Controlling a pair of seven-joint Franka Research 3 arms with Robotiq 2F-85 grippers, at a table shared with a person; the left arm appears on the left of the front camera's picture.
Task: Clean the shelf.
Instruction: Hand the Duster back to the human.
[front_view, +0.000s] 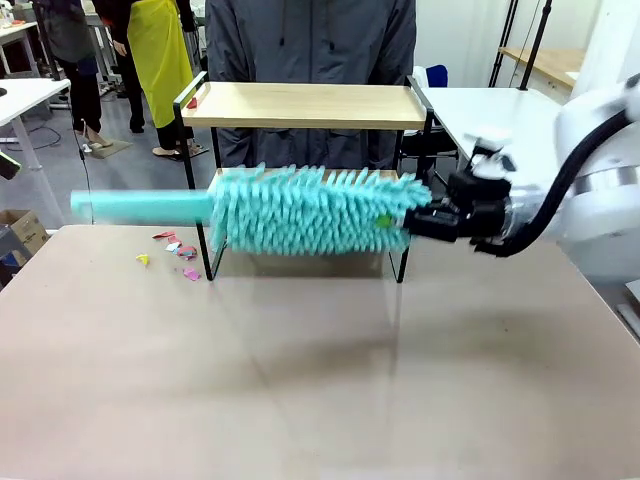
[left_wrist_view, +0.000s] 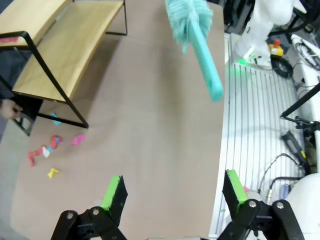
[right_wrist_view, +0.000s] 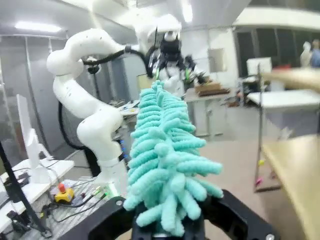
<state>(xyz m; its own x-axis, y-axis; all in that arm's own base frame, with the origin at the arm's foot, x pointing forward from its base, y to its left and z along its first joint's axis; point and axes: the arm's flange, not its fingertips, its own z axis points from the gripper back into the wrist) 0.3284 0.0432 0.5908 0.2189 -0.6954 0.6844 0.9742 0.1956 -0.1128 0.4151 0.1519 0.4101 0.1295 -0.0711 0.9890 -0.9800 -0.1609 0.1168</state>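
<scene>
Two tools in play. Left tool (left_wrist_view: 172, 200): fingers spread wide, nothing held, hovering over bare desk (front_view: 330, 380) on the near side of the shelf (front_view: 305, 105). Right tool (front_view: 425, 222): clamped tight on the fluffy end of the teal duster (front_view: 310, 210), plain handle pointing away toward the robot's left. Duster long axis: level, parallel to the shelf boards, just in front of the lower board and overlapping it in the front view; contact with the board cannot be judged. Coloured scraps (front_view: 175, 250): on the desk beside the shelf's left foot. Shelf: at the desk's far edge, beyond both tools, a person standing just behind it. Judgement: right arm nearer; next sweep calls for travel along the board's length.
</scene>
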